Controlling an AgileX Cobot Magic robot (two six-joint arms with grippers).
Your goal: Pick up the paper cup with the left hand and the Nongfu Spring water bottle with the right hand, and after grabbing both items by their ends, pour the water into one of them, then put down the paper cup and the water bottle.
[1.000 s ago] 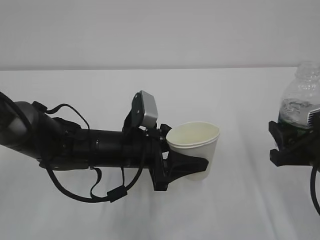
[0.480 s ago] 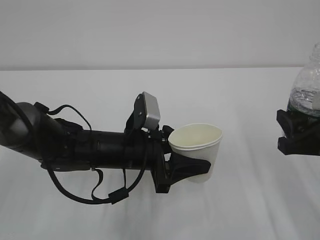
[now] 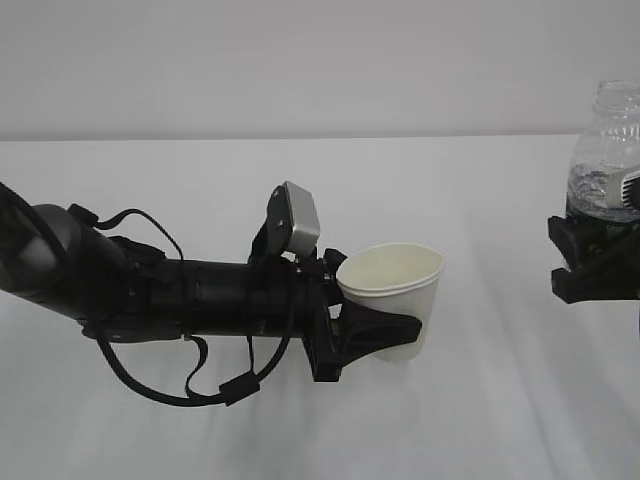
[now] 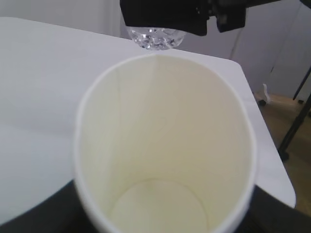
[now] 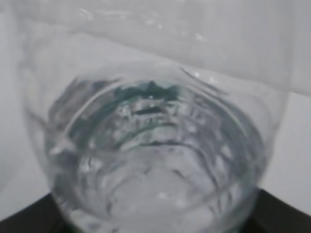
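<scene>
Holding both items clear of the bench (image 3: 500, 420), you have the left tool (image 3: 385, 335) clamped on the lower body of the paper cup (image 3: 392, 300), which sits upright near the middle of the exterior view with its mouth open and its inside dry. Treat that cup as light and thin-walled: its rim already looks squeezed to an oval in the left wrist view, so add no pressure or it may buckle. Your right tool (image 3: 592, 265) is clamped low on the Nongfu Spring water bottle (image 3: 606, 160), upright at the far right, well apart from the cup. Expect the bottle to be heavier, with the water (image 5: 155, 145) shifting as you tilt, and its ribbed plastic smooth and springy; keep hold at the base.
</scene>
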